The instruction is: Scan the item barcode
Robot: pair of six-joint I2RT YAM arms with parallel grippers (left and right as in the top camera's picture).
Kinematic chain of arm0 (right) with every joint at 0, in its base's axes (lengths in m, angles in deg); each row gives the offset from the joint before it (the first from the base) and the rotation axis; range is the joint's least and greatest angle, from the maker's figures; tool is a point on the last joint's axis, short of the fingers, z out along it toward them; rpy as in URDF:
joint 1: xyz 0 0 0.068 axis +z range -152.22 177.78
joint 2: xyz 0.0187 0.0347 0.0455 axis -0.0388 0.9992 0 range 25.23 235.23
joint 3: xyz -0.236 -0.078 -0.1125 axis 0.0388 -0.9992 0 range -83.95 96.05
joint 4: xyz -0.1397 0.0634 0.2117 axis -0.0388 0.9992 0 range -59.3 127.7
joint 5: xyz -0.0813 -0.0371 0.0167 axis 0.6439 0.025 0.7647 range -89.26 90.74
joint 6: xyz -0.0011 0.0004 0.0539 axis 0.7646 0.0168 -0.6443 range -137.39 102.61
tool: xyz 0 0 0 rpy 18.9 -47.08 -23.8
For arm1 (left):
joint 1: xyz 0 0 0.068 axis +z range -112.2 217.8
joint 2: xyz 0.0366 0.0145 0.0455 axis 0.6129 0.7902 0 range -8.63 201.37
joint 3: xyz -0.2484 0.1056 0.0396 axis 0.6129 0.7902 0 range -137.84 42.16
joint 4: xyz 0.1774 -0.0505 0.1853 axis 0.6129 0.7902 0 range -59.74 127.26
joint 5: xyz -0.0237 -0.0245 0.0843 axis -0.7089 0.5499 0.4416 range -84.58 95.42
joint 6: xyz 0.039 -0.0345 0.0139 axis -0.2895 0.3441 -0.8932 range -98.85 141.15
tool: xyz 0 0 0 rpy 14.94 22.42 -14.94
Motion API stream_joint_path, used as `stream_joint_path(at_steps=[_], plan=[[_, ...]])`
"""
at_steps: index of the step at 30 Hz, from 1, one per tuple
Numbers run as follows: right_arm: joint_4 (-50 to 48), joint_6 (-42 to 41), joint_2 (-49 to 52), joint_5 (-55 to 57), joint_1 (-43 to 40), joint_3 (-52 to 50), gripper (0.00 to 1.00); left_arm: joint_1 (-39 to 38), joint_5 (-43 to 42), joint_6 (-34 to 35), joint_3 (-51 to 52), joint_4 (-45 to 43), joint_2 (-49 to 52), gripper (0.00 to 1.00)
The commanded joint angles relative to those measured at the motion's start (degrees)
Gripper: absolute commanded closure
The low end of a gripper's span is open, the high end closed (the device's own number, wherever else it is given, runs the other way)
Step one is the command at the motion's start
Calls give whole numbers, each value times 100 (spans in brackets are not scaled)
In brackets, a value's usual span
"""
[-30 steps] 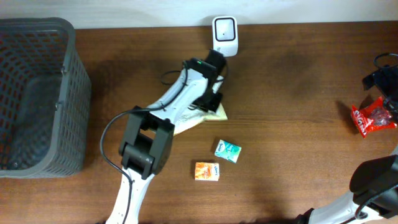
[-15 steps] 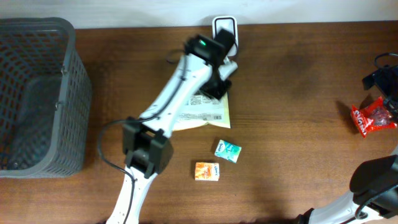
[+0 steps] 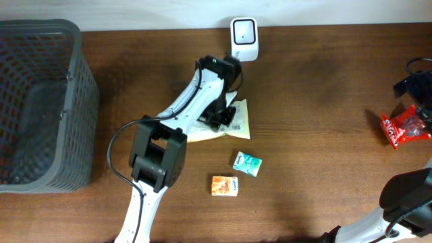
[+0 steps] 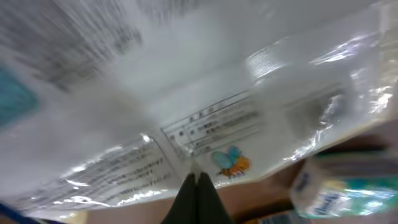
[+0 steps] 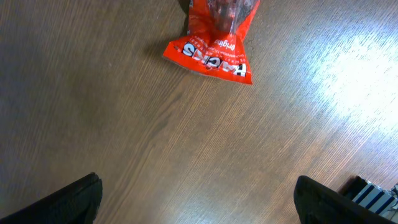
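- The white printed packet (image 3: 240, 122) lies under the closed, empty left hand (image 4: 196, 182), near the scanner (image 3: 243, 32).
- A teal box (image 3: 247, 163) and an orange box (image 3: 225, 185) are set nearby on the counter (image 3: 317, 135).
- The right hand (image 5: 199, 202) is spread wide near a red snack bag (image 5: 214, 43).

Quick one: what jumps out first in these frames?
The left gripper, shut and empty over a white printed packet, sits just short of the white scanner at the far edge of the table. Next come the big grey basket on the left and the red snack bag, lying alone ahead of the open right gripper.
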Motion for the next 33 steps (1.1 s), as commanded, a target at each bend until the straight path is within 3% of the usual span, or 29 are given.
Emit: stream_joint_path(at_steps=[1, 4, 9, 14, 18, 20, 22, 23, 28, 33], plan=[[2, -9, -2, 2, 24, -9, 1, -33, -522, 107, 625, -623, -7, 100], [2, -11, -2, 2, 24, -9, 2, -81, -603, 105, 890, -1091, -7, 100], [2, -11, -2, 2, 24, -9, 2, -74, -632, 79, 280, -601, -114, 100], [2, -11, -2, 2, 24, -9, 2, -74, -605, -245, -1322, 254, -221, 100], [2, -11, -2, 2, 24, -9, 2, -28, 573, -243, -2669, 1134, -221, 98], [2, -11, -2, 2, 24, -9, 2, 109, 1307, 92, -3062, 1390, -221, 66], [2, -11, -2, 2, 24, -9, 2, 326, 1399, 153, -3110, 1543, -225, 8], [2, -9, -2, 2, 24, -9, 2, 422, 1318, 153, -3097, 1587, -214, 1], [2, -11, -2, 2, 24, -9, 2, 846, 474, 153, -2490, 1370, -197, 1], [2, -11, -2, 2, 24, -9, 2, 1045, 474, 422, -1097, 1106, -197, 1]])
